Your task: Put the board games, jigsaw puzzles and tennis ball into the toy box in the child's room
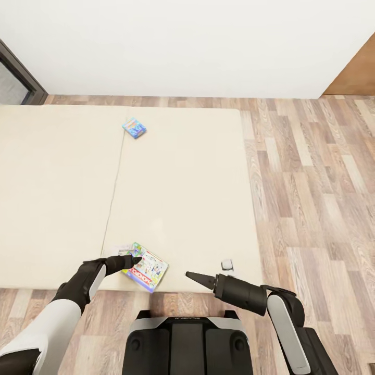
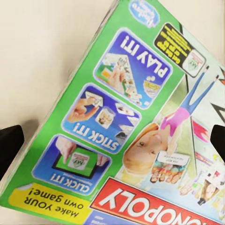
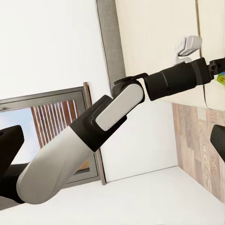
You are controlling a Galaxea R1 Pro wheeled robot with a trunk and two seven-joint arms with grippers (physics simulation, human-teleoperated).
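Nearest to me, my left tool (image 1: 136, 259) is out over the near edge of the bed (image 1: 62, 208), its tip right at the Monopoly board game (image 1: 146, 266). That box lies flat by the near edge, turned at an angle, close to the seam that runs across the bed. Through the left wrist view the Monopoly board game (image 2: 136, 140) sits between my two dark fingertips (image 2: 10, 147), one at each side of the box, so the left tool is spread wide and I have no hold on anything; I can't tell whether the tips touch the box.

My right tool (image 1: 195, 277) hangs off to the right, over the same near edge, pointing toward the left arm. From the head view it reads as a narrow point; in the right wrist view its fingertips (image 3: 9, 150) stand far apart at opposite sides with nothing between them. That view also catches my left arm (image 3: 93, 140) reaching onto the bed.

Just beyond the right tool, a small grey-and-white part of my right wrist shows against the bed.

Farther out, a second board game (image 1: 134, 127), blue, lies near the far edge, just right of the seam.

Past the bed, wood floor (image 1: 312, 182) and a white wall (image 1: 182, 47).
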